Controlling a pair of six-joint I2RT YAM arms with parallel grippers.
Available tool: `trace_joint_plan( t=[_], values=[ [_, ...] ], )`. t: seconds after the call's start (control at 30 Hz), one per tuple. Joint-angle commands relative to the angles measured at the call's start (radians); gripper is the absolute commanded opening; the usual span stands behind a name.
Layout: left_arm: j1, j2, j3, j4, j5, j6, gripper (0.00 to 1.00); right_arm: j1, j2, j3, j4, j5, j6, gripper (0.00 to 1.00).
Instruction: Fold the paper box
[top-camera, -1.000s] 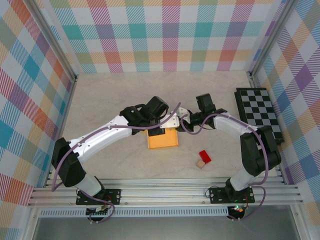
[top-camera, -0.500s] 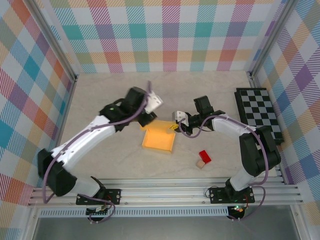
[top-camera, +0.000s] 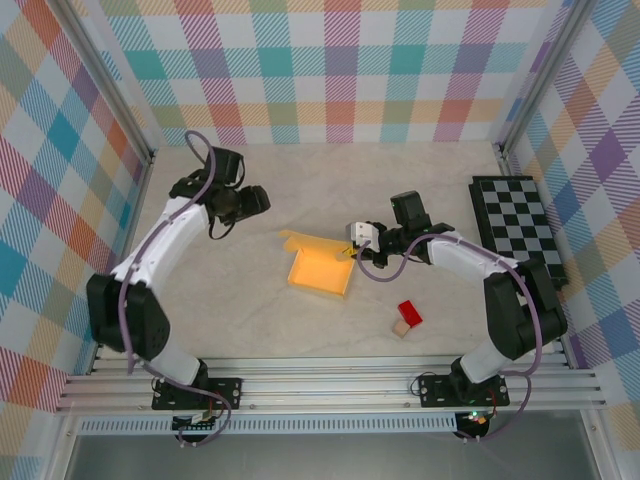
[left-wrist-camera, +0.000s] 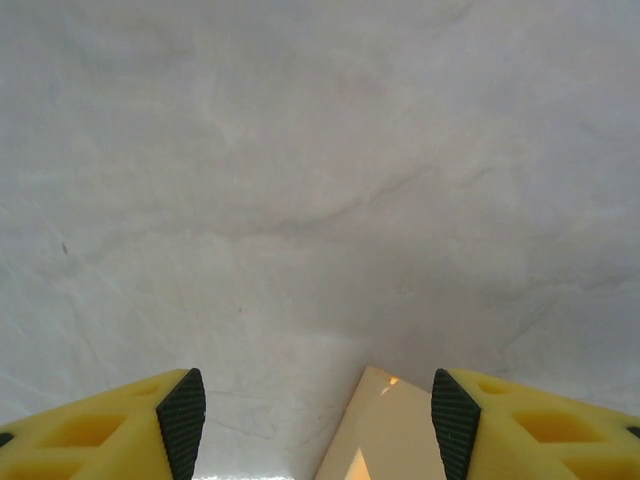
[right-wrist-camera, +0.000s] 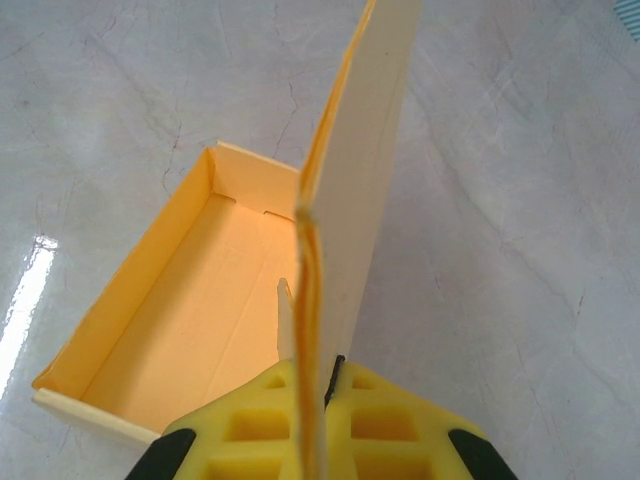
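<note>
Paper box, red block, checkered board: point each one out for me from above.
paper box (top-camera: 318, 271), top external view, on its open inner floor.
red block (top-camera: 410, 312), top external view, on its top face.
checkered board (top-camera: 514, 222), top external view, on its middle squares.

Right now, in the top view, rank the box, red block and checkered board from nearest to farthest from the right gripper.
1. The box, mid-table, its flap pinched in the right gripper.
2. The red block, to the gripper's right, toward the near edge.
3. The checkered board, far right by the wall.
</note>
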Motion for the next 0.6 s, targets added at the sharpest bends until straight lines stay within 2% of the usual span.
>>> trace_joint_plan(
  t=[0.0, 0.13, 0.4, 0.5, 0.57],
  values=[
    [0.014, 0.037, 0.029, -0.017, 0.178, -0.181, 0.67, -0.001, -0.023, -0.013, -0.005, -0.018, -0.051, 0.04],
    [-0.015, 0.088, 0.077, -0.003, 0.206, -0.256, 0.75, -0.001, -0.016, -0.013, -0.006, -0.018, -0.064, 0.04],
    [-0.13, 0.175, 0.098, -0.039, 0.198, -0.319, 0.75, 0.0, -0.014, -0.017, 0.007, -0.008, -0.066, 0.04],
    [-0.146, 0.189, 0.082, -0.055, 0.159, -0.298, 0.74, 0.0, -0.016, -0.014, 0.0, -0.008, -0.069, 0.04],
    [-0.149, 0.194, 0.066, -0.037, 0.18, -0.298, 0.74, 0.0, -0.016, -0.014, -0.005, -0.008, -0.074, 0.04]
  ],
)
